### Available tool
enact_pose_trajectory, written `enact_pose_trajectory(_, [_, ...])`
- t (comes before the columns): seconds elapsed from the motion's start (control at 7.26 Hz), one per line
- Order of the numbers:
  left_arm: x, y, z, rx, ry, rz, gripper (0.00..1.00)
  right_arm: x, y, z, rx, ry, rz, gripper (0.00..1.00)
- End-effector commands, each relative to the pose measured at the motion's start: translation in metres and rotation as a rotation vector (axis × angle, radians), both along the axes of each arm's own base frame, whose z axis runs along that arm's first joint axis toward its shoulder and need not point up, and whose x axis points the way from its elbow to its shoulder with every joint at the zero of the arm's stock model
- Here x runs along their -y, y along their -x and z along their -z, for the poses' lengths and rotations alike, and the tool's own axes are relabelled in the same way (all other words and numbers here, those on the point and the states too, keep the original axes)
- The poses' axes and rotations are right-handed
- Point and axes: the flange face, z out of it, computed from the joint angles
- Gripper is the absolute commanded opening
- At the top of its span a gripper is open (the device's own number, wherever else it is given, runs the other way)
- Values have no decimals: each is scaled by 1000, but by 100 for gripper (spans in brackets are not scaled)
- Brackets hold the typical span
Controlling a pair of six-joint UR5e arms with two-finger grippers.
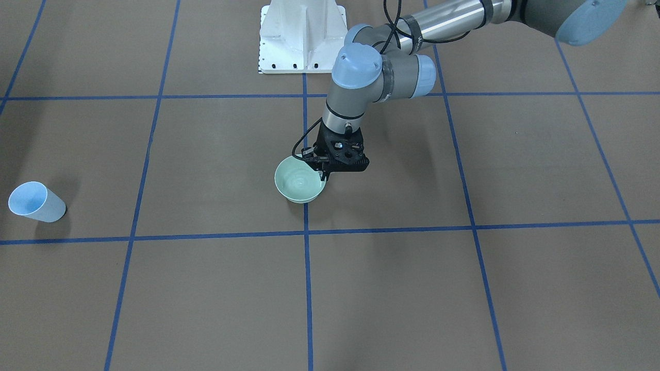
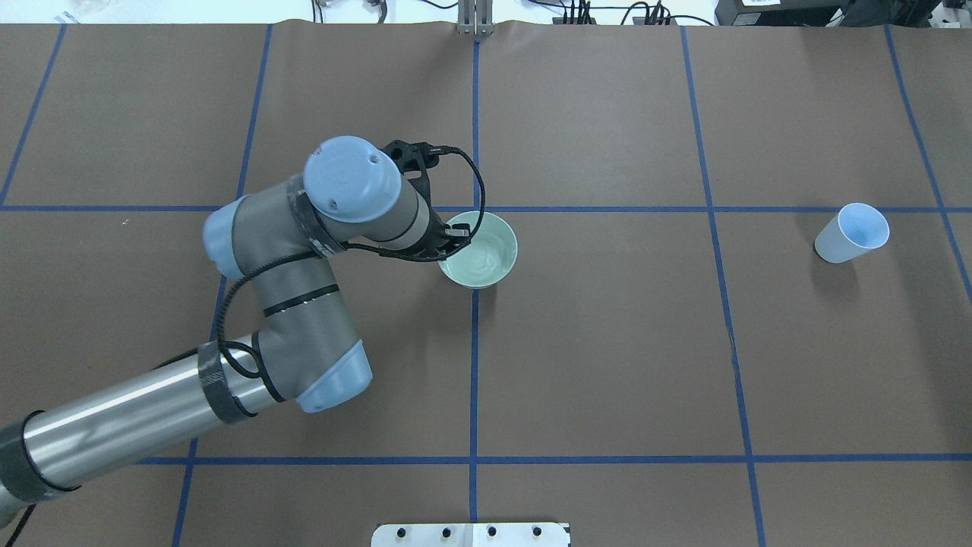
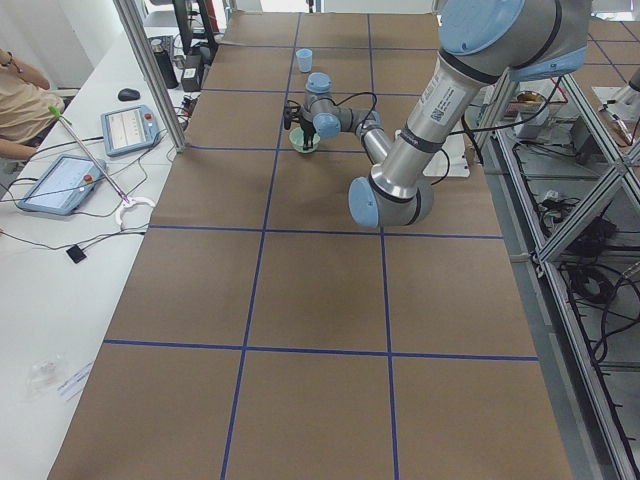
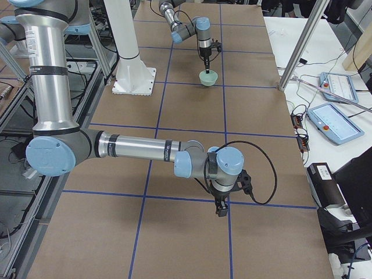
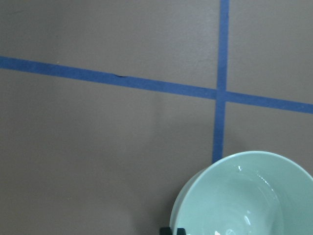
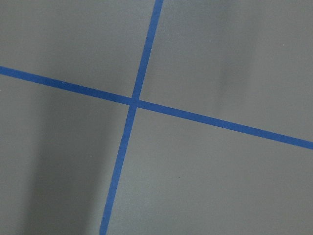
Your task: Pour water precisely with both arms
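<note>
A mint-green bowl (image 1: 299,181) stands near the table's middle, on a blue tape line. It also shows in the overhead view (image 2: 480,249) and in the left wrist view (image 5: 244,196). The water (image 2: 481,263) in it shows as faint ripples and glints. My left gripper (image 1: 324,173) points down and is shut on the bowl's rim on the robot's left side, one finger inside and one outside. A pale blue cup (image 2: 852,233) stands alone far to the robot's right. My right gripper (image 4: 221,208) hangs over bare table beyond the cup; I cannot tell whether it is open or shut.
The white pedestal (image 1: 303,36) is bolted at the robot's edge of the table. Blue tape lines (image 2: 474,365) grid the brown table. Tablets and cables (image 3: 125,125) lie on the side desk, beside metal posts (image 4: 302,43).
</note>
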Motion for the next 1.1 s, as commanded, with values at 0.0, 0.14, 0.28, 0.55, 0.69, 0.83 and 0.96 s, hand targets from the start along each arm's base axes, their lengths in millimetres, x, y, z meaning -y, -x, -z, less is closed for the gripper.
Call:
enact_pose_trajectory(0.0, [5, 95, -61, 25, -65, -98, 0, 0, 0, -1, 0, 0, 0, 99])
enact_pose_trajectory(0.14, [8, 154, -103, 49, -106, -145, 0, 0, 0, -1, 0, 2, 0, 99])
enact_pose_trajectory(0.28, [14, 207, -144, 71, -131, -183, 0, 0, 0, -2, 0, 4, -1, 99])
enact_pose_trajectory(0.55, [26, 301, -233, 175, -237, -263, 0, -1, 0, -2, 0, 6, -1, 99])
enact_pose_trajectory(0.69, [23, 333, -265, 216, -254, -281, 0, -1, 1, -3, 0, 7, 1, 99])
enact_pose_trajectory(0.83, [18, 350, -288, 184, -249, -337, 0, 0, 1, -2, 0, 6, 1, 99])
enact_pose_trajectory(0.96, [18, 373, -321, 162, -280, -375, 0, -2, 1, -5, 0, 10, 1, 99])
